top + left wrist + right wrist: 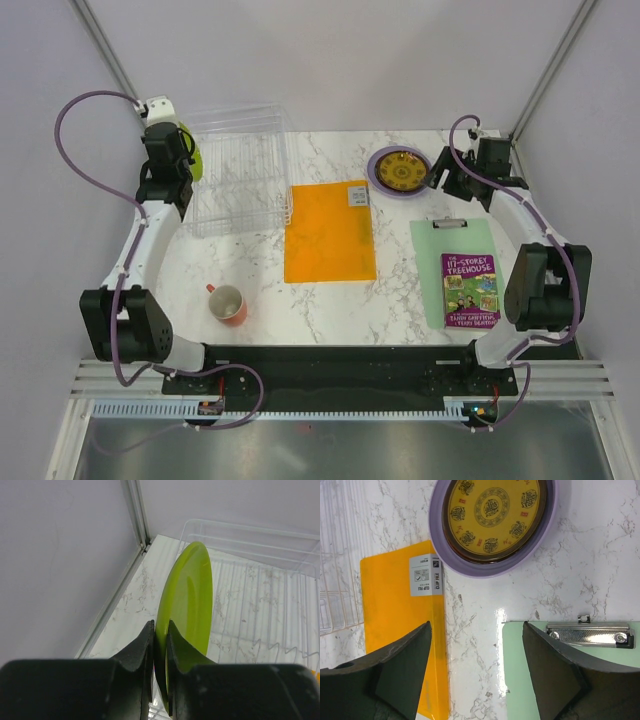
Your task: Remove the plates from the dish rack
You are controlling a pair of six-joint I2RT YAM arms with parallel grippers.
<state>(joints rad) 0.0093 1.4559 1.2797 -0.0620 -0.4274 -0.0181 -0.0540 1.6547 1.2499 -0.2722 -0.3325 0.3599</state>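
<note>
Left wrist view: shows the left pincer (159, 630) clamped on the near rim of the lime green plate (190, 605), one finger on each face of the thin edge. Keeps the plate upright on edge at the far-left end of the dish rack (260, 545), probably because a plate standing among wire dividers offers only its rim to grip. Has it lifted free. Top external: finds no other plate in the rack. Places the large lavender plate (470, 569) flat on the surface (270, 300) at far right, with the yellow patterned plate (492, 510) nested inside it and a dark rim (487, 560) between them, likely the dark red plate. Looks stacked largest-lowest for steadiness. Right wrist view: has the right pincer (476, 630) spread wide and holding nothing, hanging just near of that stack, above the gap between the orange folder (395, 630) and the green clipboard (545, 680). Suggests three of four unloaded and the last in hand. Calls next for a carry across to the right pincer. Risks a slip from so narrow a hold.
</note>
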